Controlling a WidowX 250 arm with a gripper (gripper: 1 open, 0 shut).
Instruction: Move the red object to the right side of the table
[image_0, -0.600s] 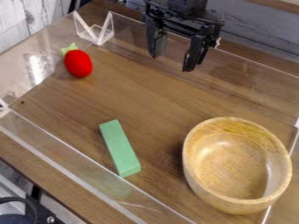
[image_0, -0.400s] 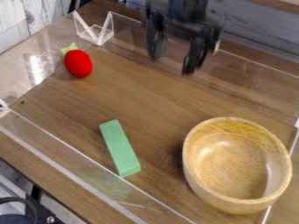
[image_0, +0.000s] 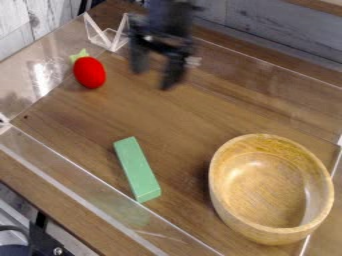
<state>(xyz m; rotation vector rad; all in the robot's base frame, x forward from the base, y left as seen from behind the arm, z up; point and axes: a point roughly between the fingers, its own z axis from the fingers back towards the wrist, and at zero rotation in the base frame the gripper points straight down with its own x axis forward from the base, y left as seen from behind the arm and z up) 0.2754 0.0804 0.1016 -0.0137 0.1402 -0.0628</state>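
The red object (image_0: 88, 71), a small round red toy fruit with a green tip, rests on the table (image_0: 214, 110) near its left wall. My gripper (image_0: 154, 74) hangs above the tabletop a little to the right of it, pointing down, blurred by motion. Its two dark fingers stand apart, open, with nothing between them. There is a gap between gripper and fruit.
A green rectangular block (image_0: 135, 168) lies near the front wall. A wooden bowl (image_0: 271, 187) sits at the front right. Low clear acrylic walls border the tabletop, with a clear bracket (image_0: 107, 33) at the back left corner.
The gripper has moved left across the back of the table, from right of centre toward the red fruit, staying open. Fruit, block and bowl have not moved.
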